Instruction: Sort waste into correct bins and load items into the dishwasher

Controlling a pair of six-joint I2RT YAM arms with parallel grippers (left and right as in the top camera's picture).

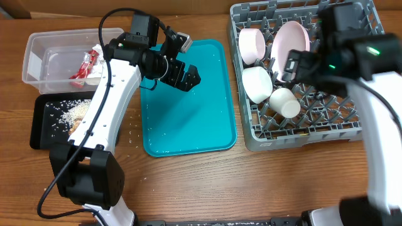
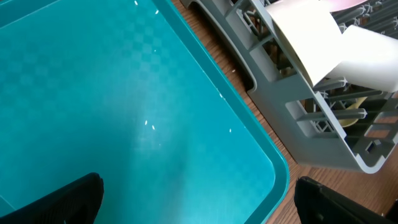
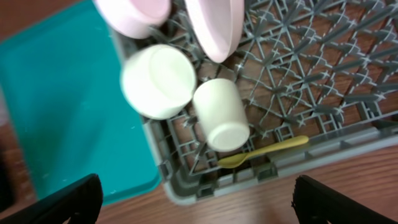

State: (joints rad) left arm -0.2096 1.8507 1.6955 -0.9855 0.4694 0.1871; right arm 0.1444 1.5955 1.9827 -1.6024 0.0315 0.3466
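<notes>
Dishwasher rack [image 1: 333, 110] right of the teal tray [image 1: 188, 119] holds plate [image 1: 290, 36], bowl [image 1: 252, 45], cups [image 1: 284, 102]; waste [image 1: 85, 66] lies binned left of it; left gripper [image 2: 198, 202] and right gripper [image 3: 193, 199] gape empty, so seemingly nearly done.

The right arm [image 1: 352, 56] hid the near right corner of the dish rack [image 1: 314, 135], the left arm [image 1: 110, 100] the right side of the black tray [image 1: 43, 129]. The right wrist view cut off the top of the pink plate [image 3: 214, 25].
</notes>
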